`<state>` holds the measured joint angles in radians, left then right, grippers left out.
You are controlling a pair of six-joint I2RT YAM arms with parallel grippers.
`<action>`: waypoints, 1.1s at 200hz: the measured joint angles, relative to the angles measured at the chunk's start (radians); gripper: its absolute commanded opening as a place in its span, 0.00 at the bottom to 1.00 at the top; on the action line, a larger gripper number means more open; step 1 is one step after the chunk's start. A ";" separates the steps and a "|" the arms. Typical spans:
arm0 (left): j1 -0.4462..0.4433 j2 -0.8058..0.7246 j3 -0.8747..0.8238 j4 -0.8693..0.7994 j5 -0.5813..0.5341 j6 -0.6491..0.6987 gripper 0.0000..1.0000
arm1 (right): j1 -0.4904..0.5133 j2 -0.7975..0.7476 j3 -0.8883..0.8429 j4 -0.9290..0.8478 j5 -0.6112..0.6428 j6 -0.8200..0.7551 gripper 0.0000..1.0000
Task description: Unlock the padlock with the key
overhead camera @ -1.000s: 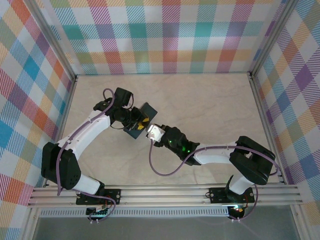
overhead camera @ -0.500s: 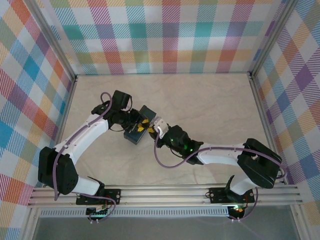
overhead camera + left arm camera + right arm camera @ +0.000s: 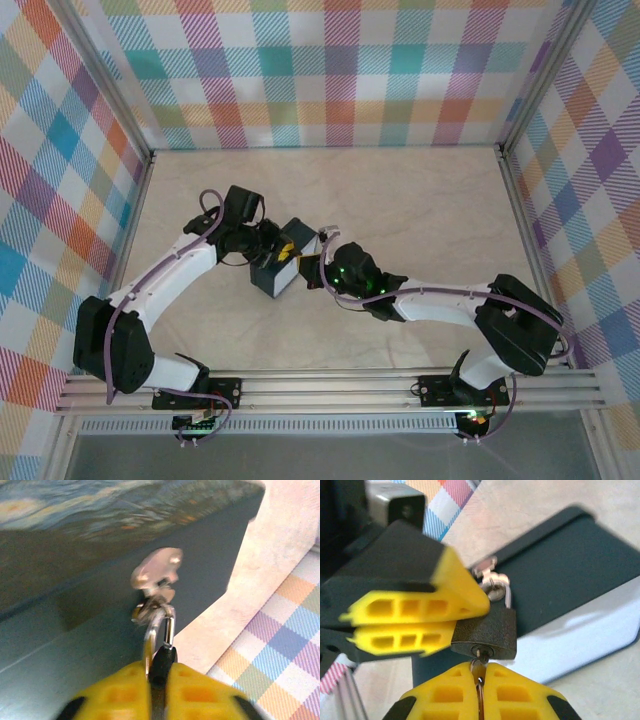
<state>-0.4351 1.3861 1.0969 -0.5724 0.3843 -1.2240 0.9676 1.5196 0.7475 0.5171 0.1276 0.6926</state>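
The dark padlock (image 3: pixel 492 627) hangs by its silvery shackle (image 3: pixel 508 594) from a hasp (image 3: pixel 155 572) on the teal side of the swirl-painted box (image 3: pixel 272 280). My left gripper (image 3: pixel 158 674) is shut on the padlock body (image 3: pixel 163 661), seen edge-on between its yellow fingers (image 3: pixel 415 615). Below it, my right gripper (image 3: pixel 479 669) is shut on the key (image 3: pixel 479 675), whose blade tip sits in the keyhole (image 3: pixel 481 651) on the padlock's underside. In the top view both grippers meet at the box, left gripper (image 3: pixel 268 247) and right gripper (image 3: pixel 313 268).
The box hangs tipped from the held padlock over the pale marbled tabletop (image 3: pixel 420 210). Plaid walls (image 3: pixel 330 70) close in the back and both sides. A metal rail (image 3: pixel 330 385) runs along the near edge by the arm bases.
The left gripper has closed on the padlock. The right arm turned its wrist at the box, bringing the key to the keyhole. The box shifted slightly.
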 measured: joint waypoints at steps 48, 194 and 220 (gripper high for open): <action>0.000 -0.015 -0.002 -0.008 -0.024 0.021 0.20 | -0.005 0.008 0.001 0.017 -0.017 0.120 0.01; 0.070 -0.023 0.107 -0.219 -0.190 0.353 0.44 | -0.156 -0.042 -0.025 -0.311 -0.029 -0.066 0.26; 0.070 -0.003 0.106 -0.219 -0.224 0.392 0.44 | -0.193 -0.062 -0.088 -0.333 -0.032 -0.093 0.35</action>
<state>-0.3649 1.3827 1.2030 -0.7910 0.1608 -0.8322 0.7750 1.4574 0.6598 0.1844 0.0956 0.5991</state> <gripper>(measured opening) 0.441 0.317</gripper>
